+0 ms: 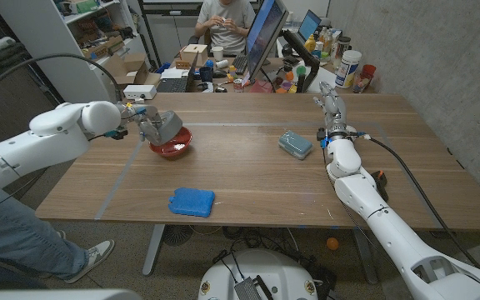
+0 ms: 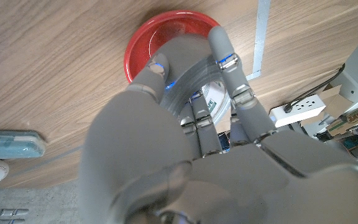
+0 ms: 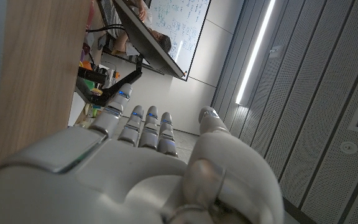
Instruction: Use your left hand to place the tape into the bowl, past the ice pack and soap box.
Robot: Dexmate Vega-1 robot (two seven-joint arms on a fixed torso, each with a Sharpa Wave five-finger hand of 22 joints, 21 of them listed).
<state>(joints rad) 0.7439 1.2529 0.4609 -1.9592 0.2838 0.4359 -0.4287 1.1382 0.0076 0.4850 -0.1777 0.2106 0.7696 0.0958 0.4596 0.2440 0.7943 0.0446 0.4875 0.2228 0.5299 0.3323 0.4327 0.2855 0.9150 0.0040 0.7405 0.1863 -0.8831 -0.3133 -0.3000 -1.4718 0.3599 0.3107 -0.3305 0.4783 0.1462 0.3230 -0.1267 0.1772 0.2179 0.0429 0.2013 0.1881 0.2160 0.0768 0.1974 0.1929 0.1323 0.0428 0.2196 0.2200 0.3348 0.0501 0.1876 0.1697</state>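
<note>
Wooden table (image 1: 248, 171) spreads wide; blue ice pack (image 1: 192, 201) lies lower centre near its front edge, soap box (image 1: 295, 144) right of centre. Left robot hand (image 1: 158, 127) grasps tape (image 2: 194, 87) over the red bowl (image 1: 172, 148). Right robot hand (image 1: 331, 107) stands released.

The grey tape (image 2: 194, 87) roll, gripped by the left hand (image 1: 158, 127), hangs over the red bowl (image 1: 173, 147).

**Even indoor light, sharp overview**

Soft overhead light falls evenly on the table (image 1: 248, 167), with faint shadows. A bright ceiling strip (image 3: 257, 53) glows. Close up, the left hand (image 2: 185, 143) looks blurred and bulging, as does the right hand (image 3: 148, 174).
</note>
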